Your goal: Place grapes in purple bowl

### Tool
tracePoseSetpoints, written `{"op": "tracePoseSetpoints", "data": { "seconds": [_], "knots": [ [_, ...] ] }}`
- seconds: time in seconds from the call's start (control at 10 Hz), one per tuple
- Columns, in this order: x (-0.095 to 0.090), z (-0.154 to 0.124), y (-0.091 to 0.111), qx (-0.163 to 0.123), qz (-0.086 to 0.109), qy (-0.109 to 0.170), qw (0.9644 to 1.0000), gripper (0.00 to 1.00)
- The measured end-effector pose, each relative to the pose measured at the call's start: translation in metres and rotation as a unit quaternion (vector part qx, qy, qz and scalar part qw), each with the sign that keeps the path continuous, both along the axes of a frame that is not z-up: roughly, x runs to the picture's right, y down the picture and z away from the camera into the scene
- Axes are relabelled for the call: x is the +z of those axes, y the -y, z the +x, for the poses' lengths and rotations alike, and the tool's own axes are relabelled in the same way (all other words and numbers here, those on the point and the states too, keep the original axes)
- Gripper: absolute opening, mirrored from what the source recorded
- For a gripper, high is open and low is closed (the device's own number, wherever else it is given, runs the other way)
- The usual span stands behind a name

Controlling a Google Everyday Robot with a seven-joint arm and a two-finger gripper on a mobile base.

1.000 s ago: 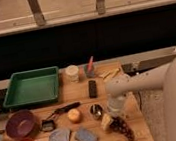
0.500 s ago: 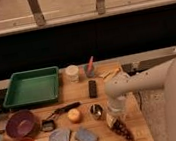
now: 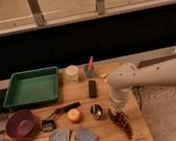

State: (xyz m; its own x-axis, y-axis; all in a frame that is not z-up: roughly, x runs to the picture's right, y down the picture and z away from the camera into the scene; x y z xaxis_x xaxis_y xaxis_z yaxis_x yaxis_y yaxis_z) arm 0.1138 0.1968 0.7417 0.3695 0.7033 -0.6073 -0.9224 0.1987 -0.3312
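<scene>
End effector (image 3: pixel 115 106), its grip impossible to tell, is at the grapes (image 3: pixel 122 122) right of the orange (image 3: pixel 75 116), and should carry the bunch across to the purple bowl (image 3: pixel 19 124) left of the orange.

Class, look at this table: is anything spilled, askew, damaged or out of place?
Nothing looks spilled or broken. The grapes are at the near right, far from the purple bowl at left; the end effector is right at them, though whether it holds them is impossible to tell.
</scene>
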Motion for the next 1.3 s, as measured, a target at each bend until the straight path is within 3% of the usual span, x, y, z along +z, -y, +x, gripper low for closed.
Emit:
{"op": "tracePoseSetpoints", "data": {
  "seconds": [0.3,0.6,0.9,1.3],
  "knots": [
    [-0.023,0.0,0.063,-0.001,0.053,0.014,0.9985,0.0],
    [-0.04,-0.022,0.118,-0.007,0.099,0.054,0.9936,0.0],
    [-0.039,-0.087,0.16,-0.041,0.129,0.11,0.9846,0.0],
    [-0.051,-0.18,0.198,-0.094,0.156,0.186,0.9654,0.0]
  ]
}}
